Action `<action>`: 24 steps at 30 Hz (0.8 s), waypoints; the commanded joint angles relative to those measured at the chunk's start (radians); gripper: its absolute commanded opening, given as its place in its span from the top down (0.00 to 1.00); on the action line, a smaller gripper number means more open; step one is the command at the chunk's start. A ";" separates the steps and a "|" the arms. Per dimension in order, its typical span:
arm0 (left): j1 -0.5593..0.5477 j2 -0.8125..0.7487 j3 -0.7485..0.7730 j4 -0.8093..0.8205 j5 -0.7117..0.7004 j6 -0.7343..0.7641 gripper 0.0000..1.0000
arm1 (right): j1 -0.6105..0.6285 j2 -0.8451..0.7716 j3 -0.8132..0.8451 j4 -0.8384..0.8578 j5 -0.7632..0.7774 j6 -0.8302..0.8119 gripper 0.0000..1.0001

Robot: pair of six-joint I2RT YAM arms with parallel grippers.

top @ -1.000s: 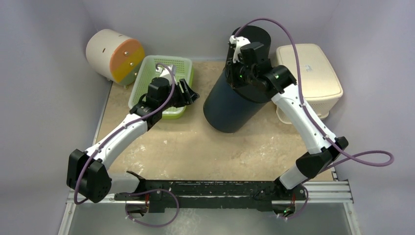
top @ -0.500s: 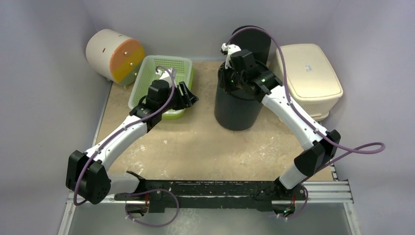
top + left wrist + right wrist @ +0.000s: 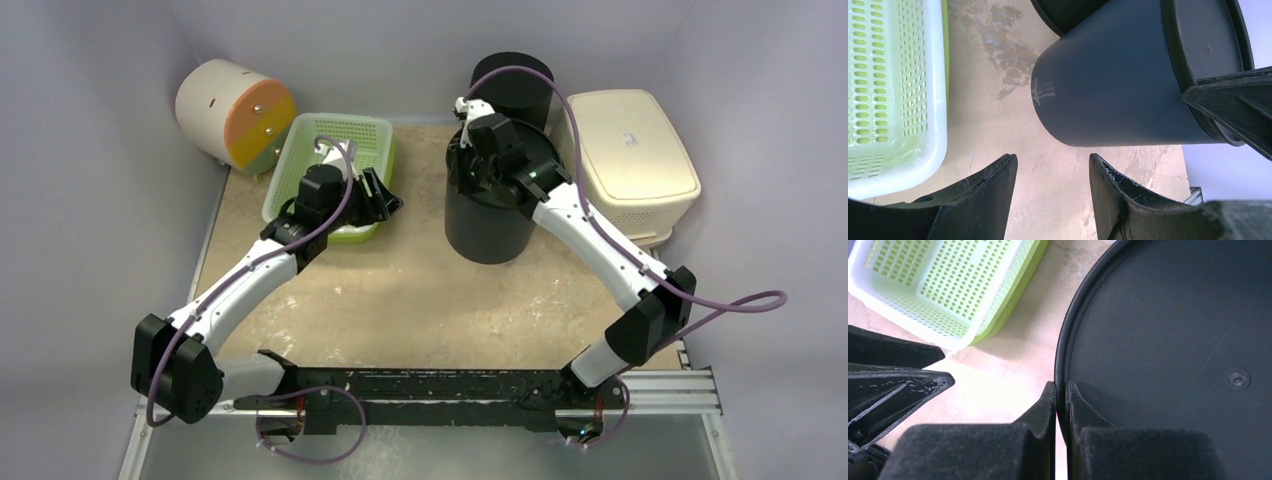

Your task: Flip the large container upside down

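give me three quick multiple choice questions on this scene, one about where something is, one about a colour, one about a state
1. Where is the green basket relative to the large container?
A) on the robot's left of it
B) stacked on top of it
C) inside it

2. What colour is the large container?
A) orange
B) near black
C) white

3. What is the right gripper doing?
A) shut on the green basket
B) shut on the large container's rim
C) open, touching nothing

Answers: 1 A, the top view shows the basket to the left, apart from the container; 2 B, it looks dark in every view; 3 B, the right wrist view shows the fingers pinching the rim.
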 commanded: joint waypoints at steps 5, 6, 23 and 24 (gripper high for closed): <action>0.007 -0.069 -0.019 -0.018 -0.024 0.011 0.45 | -0.051 -0.070 -0.126 -0.100 0.205 0.132 0.94; 0.007 -0.074 -0.021 -0.022 -0.025 0.010 0.45 | -0.071 -0.078 -0.137 -0.096 0.204 0.135 0.94; 0.007 -0.112 -0.036 -0.078 -0.083 0.035 0.42 | -0.182 -0.113 -0.142 -0.018 0.225 0.009 0.29; 0.007 -0.109 -0.033 -0.084 -0.089 0.041 0.41 | -0.181 -0.125 -0.138 -0.014 0.220 0.000 0.25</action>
